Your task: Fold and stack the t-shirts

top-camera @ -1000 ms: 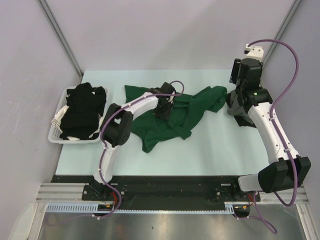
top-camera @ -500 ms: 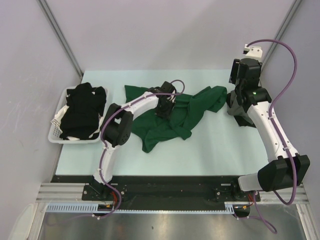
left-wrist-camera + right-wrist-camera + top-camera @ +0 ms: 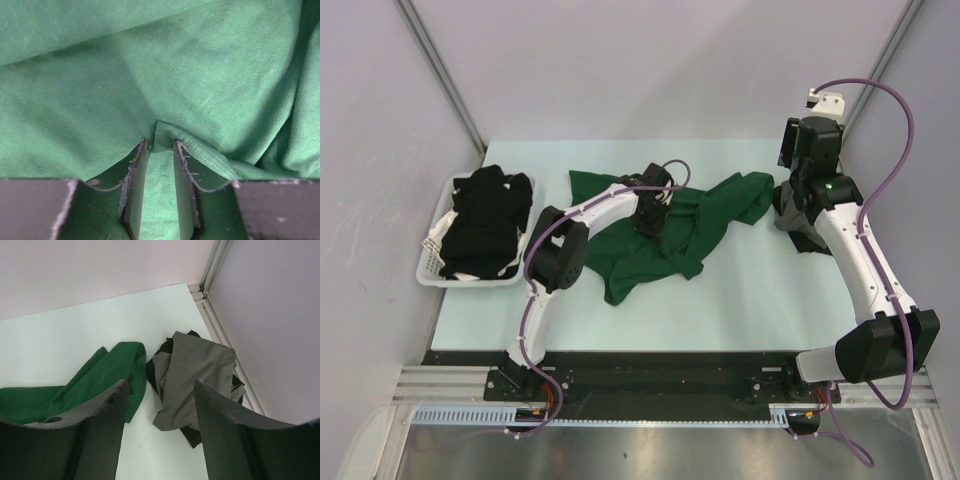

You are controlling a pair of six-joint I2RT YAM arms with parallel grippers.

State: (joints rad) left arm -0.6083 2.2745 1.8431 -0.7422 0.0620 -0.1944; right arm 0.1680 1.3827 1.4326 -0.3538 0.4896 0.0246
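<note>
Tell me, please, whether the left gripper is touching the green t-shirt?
Touching. The left wrist view shows the left gripper closing around a fold of the green t-shirt, with its fingertips on the cloth and still apart.

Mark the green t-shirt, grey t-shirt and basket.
green t-shirt [image 3: 642, 264], top external view, lower crumpled panel.
grey t-shirt [image 3: 194, 364], right wrist view, flat upper fold.
basket [image 3: 433, 255], top external view, left slatted wall.

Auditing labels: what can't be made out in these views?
Top view: right arm covers most of the grey cotton t-shirt.
Top view: black cotton t-shirts heaped in the white slatted plastic basket, count unclear.
Left wrist view: dark green cotton t-shirt fills the frame, outline cut off.
Top view: left gripper fingertips hidden by its own wrist.
</note>
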